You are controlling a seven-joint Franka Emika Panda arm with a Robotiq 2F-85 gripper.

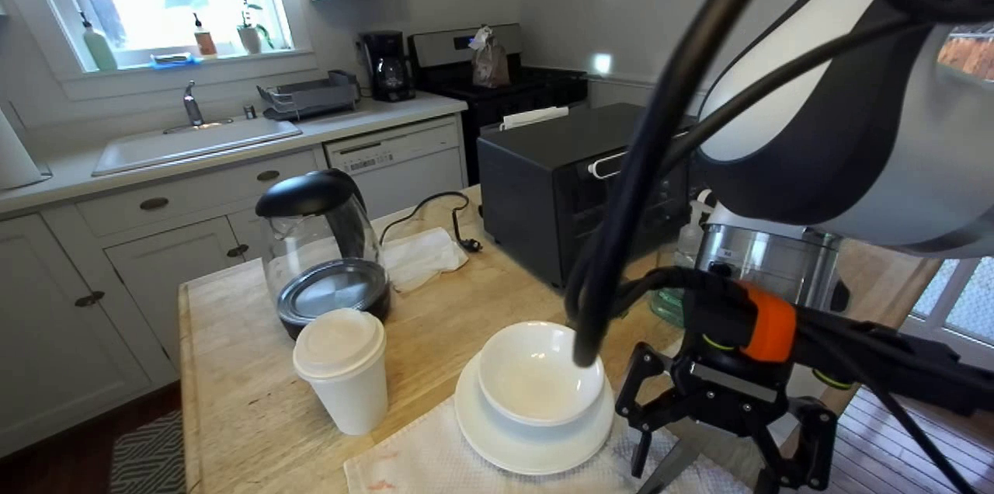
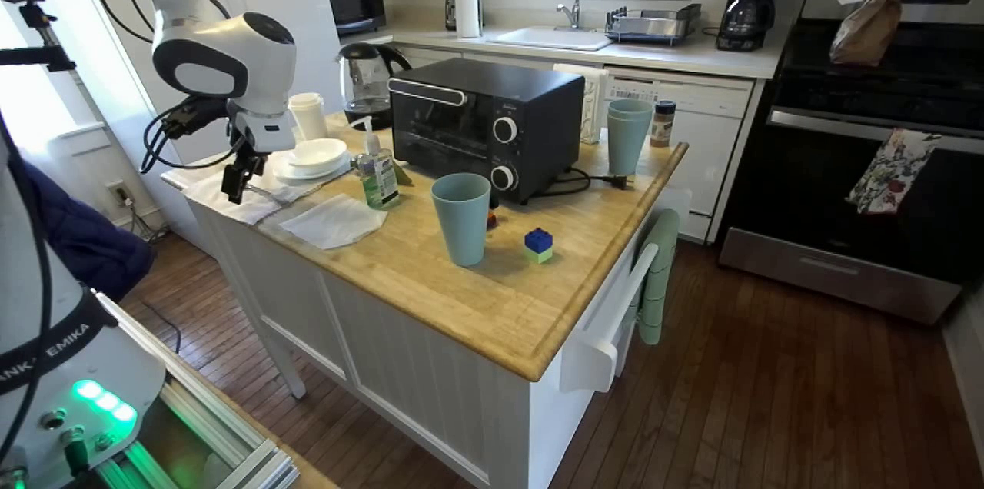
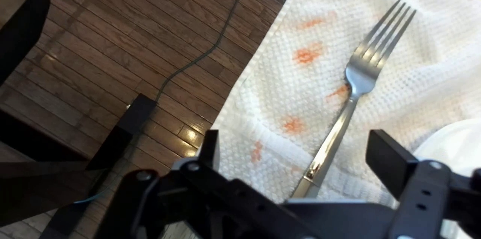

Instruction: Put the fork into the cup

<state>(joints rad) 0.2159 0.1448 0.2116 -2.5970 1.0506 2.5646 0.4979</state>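
Observation:
The fork lies on a white cloth with orange stains, tines pointing away in the wrist view. Its handle end is hidden behind the gripper body. My gripper is open above the fork, with the handle between its fingers and touching neither. The gripper also shows in both exterior views. A pale teal cup stands upright near the table's front edge. More teal cups, seemingly stacked, stand at the back right. I cannot tell which is meant.
A white bowl sits on a white plate beside the gripper. A white paper cup, a glass kettle, a black toaster oven, a soap bottle, a napkin and a blue-green block share the table.

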